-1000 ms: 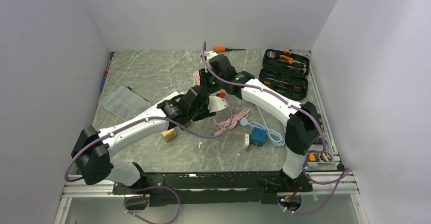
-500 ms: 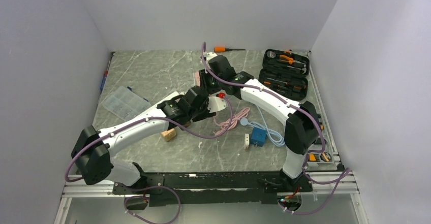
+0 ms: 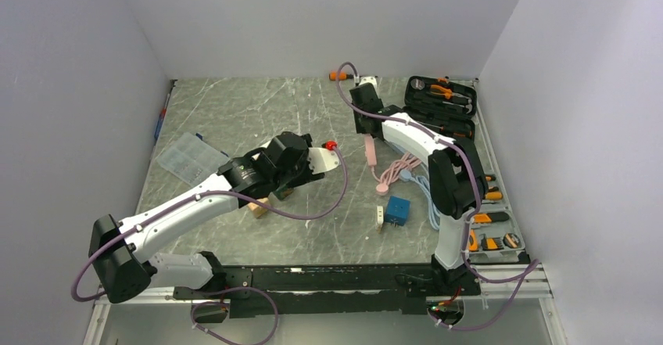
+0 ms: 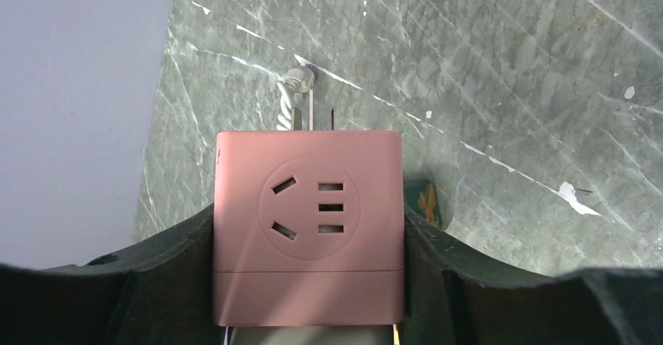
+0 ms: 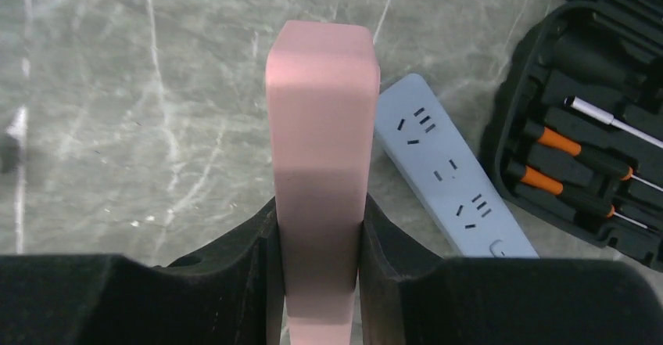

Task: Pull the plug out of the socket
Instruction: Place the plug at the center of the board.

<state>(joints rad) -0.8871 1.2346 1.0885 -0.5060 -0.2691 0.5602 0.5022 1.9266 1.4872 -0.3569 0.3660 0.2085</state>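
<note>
Well, the pink plug (image 3: pixel 369 151) is out of the pink socket strip and sits apart from it at its nine o'clock. The socket strip is pinched flat in the right gripper (image 5: pixel 317 228), and its cord (image 3: pixel 395 169) trails onto the table (image 3: pixel 234 118). The left gripper (image 4: pixel 309 239) clamps the plug by both sides near the table's middle. A blue-grey power strip (image 5: pixel 449 173) lies just beside the pink socket strip, with the open tool case (image 3: pixel 438 110) at its two o'clock.

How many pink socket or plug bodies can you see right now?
2. One pink plug is clamped in the left gripper; one narrow pink body is clamped in the right gripper, near the blue power strip. Others may be hidden.
</note>
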